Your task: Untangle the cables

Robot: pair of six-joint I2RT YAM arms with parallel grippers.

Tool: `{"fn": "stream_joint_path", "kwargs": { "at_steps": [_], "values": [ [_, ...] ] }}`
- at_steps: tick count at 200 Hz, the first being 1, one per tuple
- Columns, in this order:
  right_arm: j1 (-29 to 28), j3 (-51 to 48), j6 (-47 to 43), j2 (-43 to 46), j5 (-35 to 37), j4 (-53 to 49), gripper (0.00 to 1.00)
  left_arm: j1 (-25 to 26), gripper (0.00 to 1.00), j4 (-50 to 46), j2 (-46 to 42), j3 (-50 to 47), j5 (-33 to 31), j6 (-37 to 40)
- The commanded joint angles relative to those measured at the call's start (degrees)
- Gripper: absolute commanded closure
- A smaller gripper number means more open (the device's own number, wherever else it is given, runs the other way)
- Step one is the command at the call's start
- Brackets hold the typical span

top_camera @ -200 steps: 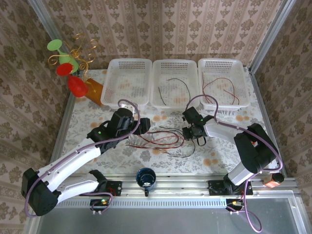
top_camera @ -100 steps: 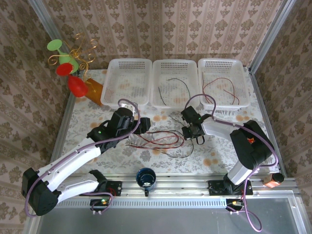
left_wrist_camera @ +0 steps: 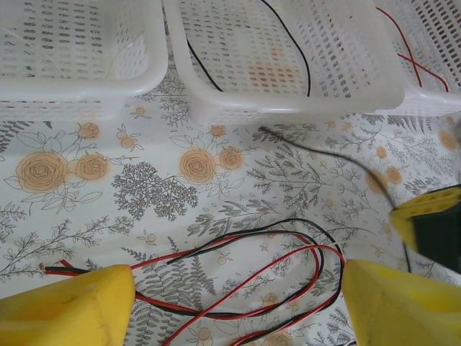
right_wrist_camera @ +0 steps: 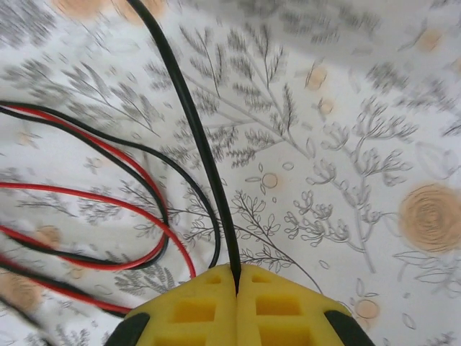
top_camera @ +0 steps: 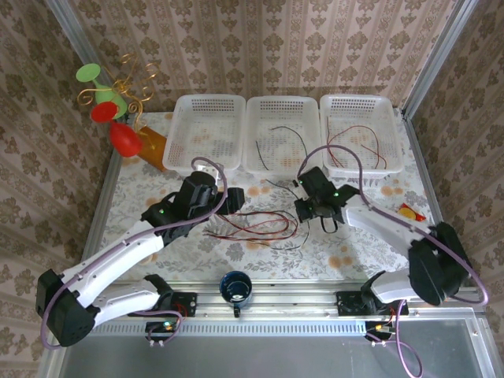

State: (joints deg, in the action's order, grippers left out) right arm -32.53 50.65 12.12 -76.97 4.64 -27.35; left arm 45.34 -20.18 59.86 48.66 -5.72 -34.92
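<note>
You see red and black cables (right_wrist_camera: 204, 144) on a white cloth (top_camera: 197, 252) with grey ferns and orange roses. The baskets (top_camera: 209, 99) are white, the fingers (left_wrist_camera: 65, 303) yellow, the mug (top_camera: 235, 287) dark blue, the walls (top_camera: 276, 47) beige with damask pattern.

Right jaws are clamped on a black cable (right_wrist_camera: 193, 122) now, no longer partly apart. One strand of it is drawn out toward the middle basket (top_camera: 282, 171). The right arm (top_camera: 386, 224) is swung out lower to the right, and a small yellow-red thing (top_camera: 407, 211) on the bench (top_camera: 346, 253) is uncovered.
</note>
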Motion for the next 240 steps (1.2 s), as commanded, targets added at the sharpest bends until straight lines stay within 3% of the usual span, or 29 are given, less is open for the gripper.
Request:
{"fn": "stream_joint_path", "kwargs": {
  "at_steps": [1,63,105,151,175,216,240],
  "values": [
    [0.0,-1.4,-1.2,7.5,2.1,-1.8,1.0,0.3,0.24,0.6,0.5,2.8,1.8,0.4],
    [2.3,-0.9,-2.1,24.1,0.3,-0.9,1.0,0.3,0.24,1.7,0.7,3.6,2.6,1.2],
    [2.8,4.6,-3.7,27.0,-1.5,0.0,1.0,0.4,0.23,3.3,1.0,4.7,5.1,-0.3],
    [3.0,6.3,-6.1,28.3,-4.1,4.7,1.0,0.4,0.19,9.7,2.3,6.5,12.7,-6.2],
    [3.5,6.6,-7.8,28.0,-5.7,7.2,1.0,2.2,0.19,10.4,3.5,8.1,12.8,1.1],
    [5.6,12.0,-10.1,25.1,-10.4,7.5,1.0,5.9,0.19,14.1,4.5,9.7,14.1,22.1],
    [6.3,13.4,-8.7,24.1,-11.3,9.7,1.0,5.9,0.16,16.7,5.9,11.2,17.5,22.8]
  ]
}}
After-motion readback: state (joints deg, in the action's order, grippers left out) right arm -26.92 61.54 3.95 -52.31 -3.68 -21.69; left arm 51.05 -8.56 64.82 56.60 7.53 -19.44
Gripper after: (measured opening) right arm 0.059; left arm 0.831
